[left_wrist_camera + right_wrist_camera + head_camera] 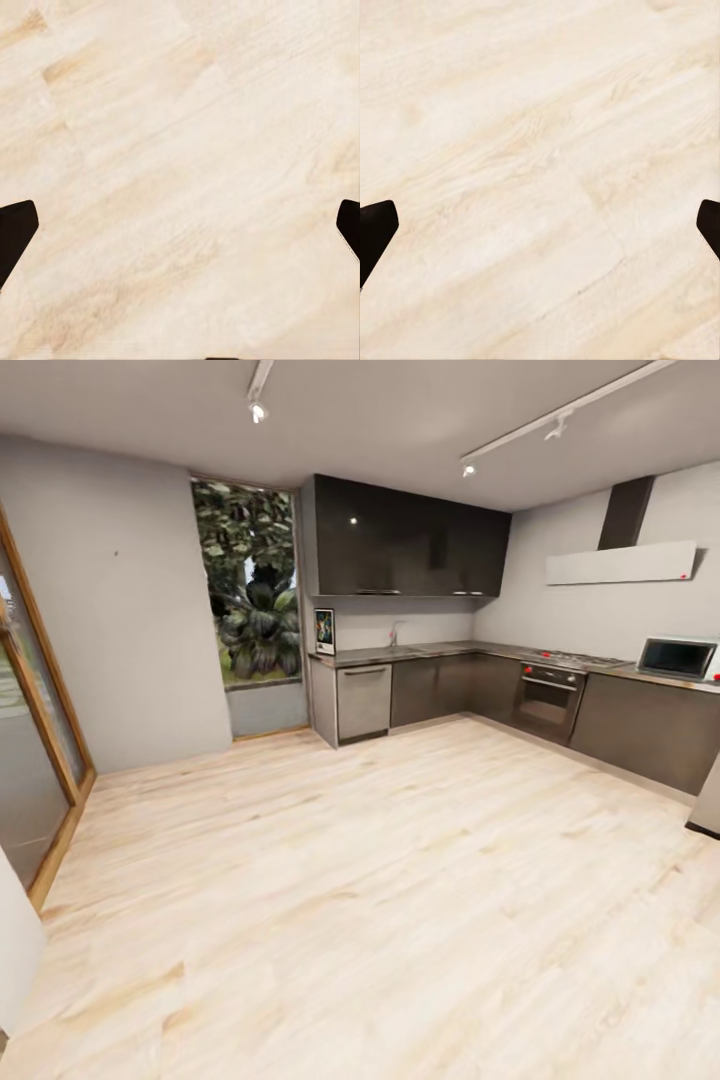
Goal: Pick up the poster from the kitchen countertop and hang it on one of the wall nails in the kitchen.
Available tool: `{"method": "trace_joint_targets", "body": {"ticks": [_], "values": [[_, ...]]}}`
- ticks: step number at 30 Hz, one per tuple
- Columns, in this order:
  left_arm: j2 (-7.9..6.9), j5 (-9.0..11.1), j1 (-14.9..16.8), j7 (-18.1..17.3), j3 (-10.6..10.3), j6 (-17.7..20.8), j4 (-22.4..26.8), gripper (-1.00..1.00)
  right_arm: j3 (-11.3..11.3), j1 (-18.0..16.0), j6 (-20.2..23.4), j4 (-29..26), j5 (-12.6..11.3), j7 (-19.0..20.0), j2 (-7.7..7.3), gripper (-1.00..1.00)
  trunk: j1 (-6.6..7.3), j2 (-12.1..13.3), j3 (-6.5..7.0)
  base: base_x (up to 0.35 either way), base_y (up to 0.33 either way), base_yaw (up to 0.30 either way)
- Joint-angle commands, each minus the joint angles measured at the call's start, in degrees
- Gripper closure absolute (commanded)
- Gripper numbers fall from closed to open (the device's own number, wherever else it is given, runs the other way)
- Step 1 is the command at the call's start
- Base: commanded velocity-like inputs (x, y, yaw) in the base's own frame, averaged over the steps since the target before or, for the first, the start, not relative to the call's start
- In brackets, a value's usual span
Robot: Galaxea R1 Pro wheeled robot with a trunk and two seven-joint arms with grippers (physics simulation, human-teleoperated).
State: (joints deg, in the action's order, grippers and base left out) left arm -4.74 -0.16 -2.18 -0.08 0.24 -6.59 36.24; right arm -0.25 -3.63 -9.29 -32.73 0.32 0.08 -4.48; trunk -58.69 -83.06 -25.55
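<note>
Poster (324, 631) upright on far countertop (420, 653), well beyond both open claws

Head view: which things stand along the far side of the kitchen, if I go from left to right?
Glass door → window → poster → dishwasher → faucet → oven → microwave.

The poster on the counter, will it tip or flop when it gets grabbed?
The poster stands upright at the end of the countertop, so a nudge could probably tip it. It looks thin and flat, likely light. It appears framed, so probably stiff, though it is too small here to be sure.
</note>
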Motion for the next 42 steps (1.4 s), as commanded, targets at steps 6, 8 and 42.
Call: {"method": "trace_joint_targets", "body": {"ticks": [6, 8, 42], "values": [[0.00, -0.02, -0.01, -0.01, 0.02, -0.09, 0.06, -1.00, -0.09, -0.05, -0.20, 0.52, 0.03, -0.03, -0.03, -1.00, -0.04, -0.02, -0.05, 0.337, 0.000, -0.007], [0.00, -0.02, -0.01, -0.01, 0.02, -0.09, 0.06, -1.00, -0.10, -0.05, -0.20, 0.60, 0.03, -0.04, -0.04, -1.00, -0.04, -0.02, -0.05, 0.337, 0.000, -0.002], [0.00, -0.04, -0.01, -0.01, 0.02, -0.09, 0.06, -1.00, 0.12, -0.01, -0.21, 0.82, 0.03, -0.01, 0.08, -1.00, -0.04, -0.02, -0.05, 0.337, -0.008, 0.000]]}}
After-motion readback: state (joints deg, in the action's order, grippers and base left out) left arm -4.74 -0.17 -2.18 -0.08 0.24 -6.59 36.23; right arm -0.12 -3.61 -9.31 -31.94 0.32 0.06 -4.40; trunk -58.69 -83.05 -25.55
